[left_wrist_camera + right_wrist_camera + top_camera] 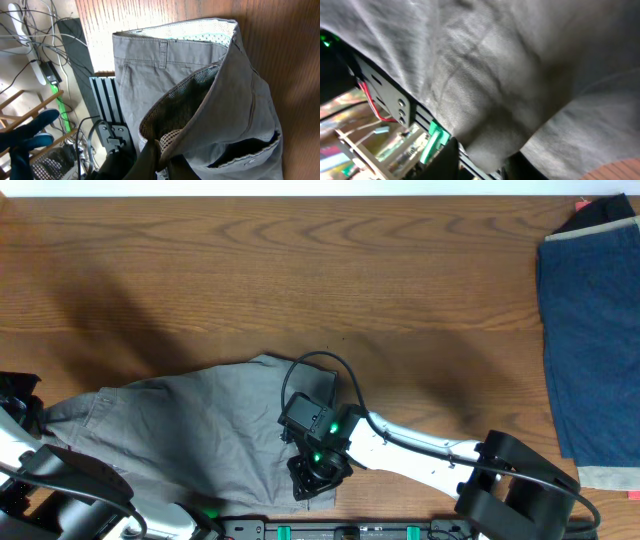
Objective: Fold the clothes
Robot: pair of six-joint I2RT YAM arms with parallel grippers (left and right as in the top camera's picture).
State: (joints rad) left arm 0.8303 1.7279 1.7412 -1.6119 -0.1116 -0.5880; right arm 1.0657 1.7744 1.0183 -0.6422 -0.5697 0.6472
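Note:
The clothes, a pair of light grey shorts [190,430], lie spread along the table's front edge. In the left wrist view their waistband [165,42] and mesh pocket lining show. My left gripper [30,415] is at the shorts' far left end, shut on a bunched edge of the fabric [162,157]. At the shorts' right front corner my right gripper [315,478] points down. In the right wrist view grey cloth [485,75] fills the frame. A fold of it lies between the two dark fingers of the right gripper [487,160].
A larger dark blue garment [595,340] lies at the right edge of the wooden table [300,270]. Beyond the front edge are the arms' mounting rail with a green part [434,140], cables [30,55] and a black bar [75,55].

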